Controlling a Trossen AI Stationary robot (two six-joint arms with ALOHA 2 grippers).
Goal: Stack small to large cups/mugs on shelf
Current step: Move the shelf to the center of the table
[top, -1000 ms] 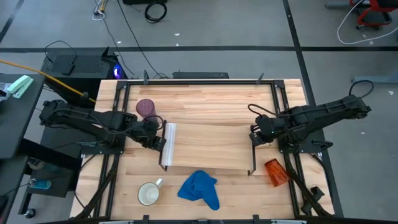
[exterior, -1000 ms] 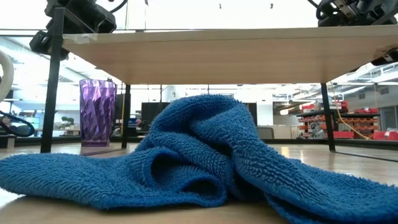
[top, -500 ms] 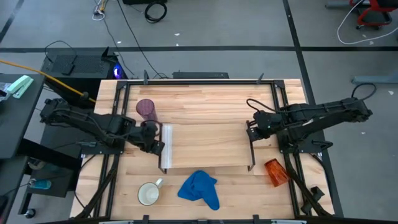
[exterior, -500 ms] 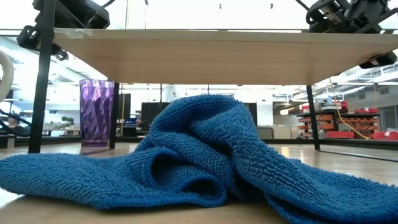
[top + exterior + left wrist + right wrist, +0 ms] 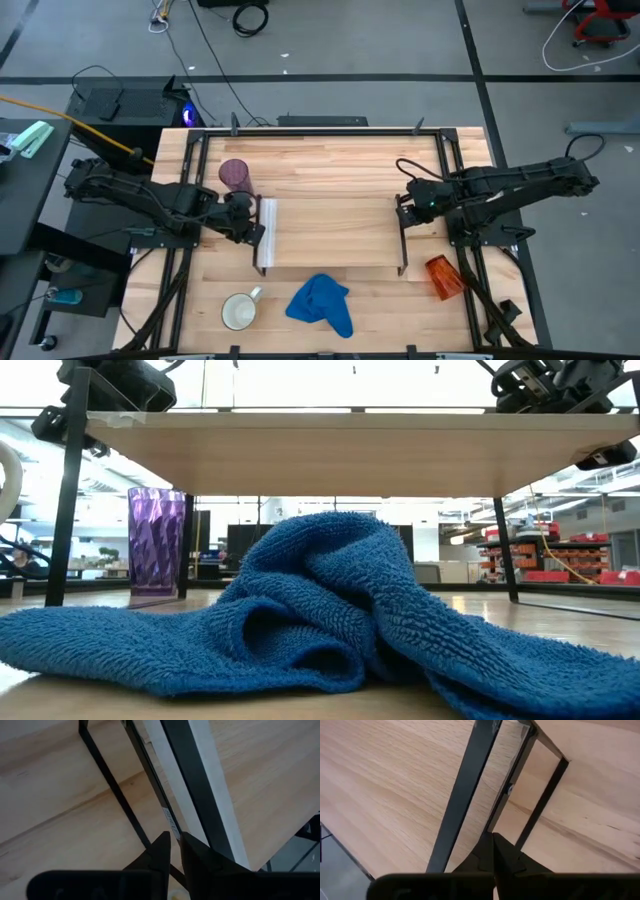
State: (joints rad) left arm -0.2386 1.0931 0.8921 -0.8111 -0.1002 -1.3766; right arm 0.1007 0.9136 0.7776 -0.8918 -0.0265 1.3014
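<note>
The shelf [image 5: 335, 232], a light-wood board on thin black legs with a white strip [image 5: 268, 232] at its left end, stands mid-table; the low view shows the shelf [image 5: 350, 445] from below. My left gripper [image 5: 252, 222] is shut at that left end and my right gripper [image 5: 404, 208] is shut at the right end. The purple cup [image 5: 235, 177] stands upright beyond the shelf's left far corner. The white mug [image 5: 240, 311] stands near the table's near edge. The orange cup [image 5: 443, 277] lies on its side near the right edge. My left gripper [image 5: 175, 845] pinches a thin black rail [image 5: 167, 817] of the shelf's frame beside the white strip [image 5: 215, 795], pointing steeply down from the table's left. My right gripper [image 5: 491, 845] pinches a thin black frame bar [image 5: 494, 822] at the shelf's right end, coming from the table's right. The board stays level; its legs [image 5: 58, 530] reach down to the tabletop line.
A crumpled blue cloth [image 5: 322, 305] lies near the table's near edge, just in front of the shelf, and the cloth [image 5: 330, 610] fills the low view. Black rails run along the table's left and right sides. Bare wood lies beyond the shelf toward the far edge.
My right gripper, staying shut on the frame, has moved a little toward the table's far edge and left. The shelf has shifted with it, its near edge farther from the blue cloth and its legs displaced leftward in the low view. In the last half second it has held still.
</note>
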